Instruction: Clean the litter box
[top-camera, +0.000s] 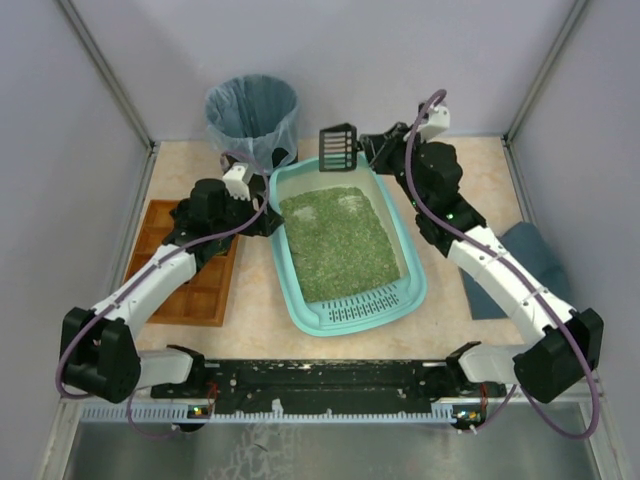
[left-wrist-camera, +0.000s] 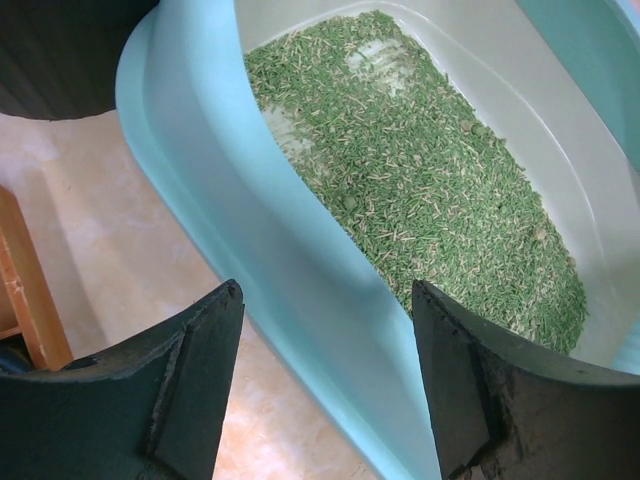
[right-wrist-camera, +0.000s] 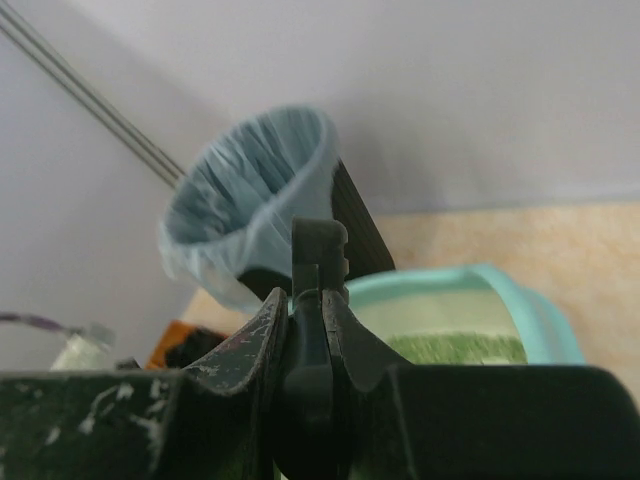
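The teal litter box (top-camera: 300, 312) lies in the middle of the table, with its slotted grate lip at the near end and green granular litter (top-camera: 340, 245) inside. My left gripper (top-camera: 268, 220) is open and straddles the box's left wall (left-wrist-camera: 270, 240), one finger outside and one over the litter (left-wrist-camera: 430, 180); its fingertip midpoint also shows in the left wrist view (left-wrist-camera: 327, 290). My right gripper (top-camera: 372, 150) is shut on the handle of a black slotted scoop (top-camera: 337, 148), held above the box's far end. The scoop handle (right-wrist-camera: 318, 260) stands between its jaws (right-wrist-camera: 305, 300).
A black bin with a blue-grey bag (top-camera: 252, 115) stands just beyond the box's far left corner, and shows in the right wrist view (right-wrist-camera: 250, 190). A brown wooden compartment tray (top-camera: 190, 270) lies to the left. A dark cloth (top-camera: 525, 255) lies to the right.
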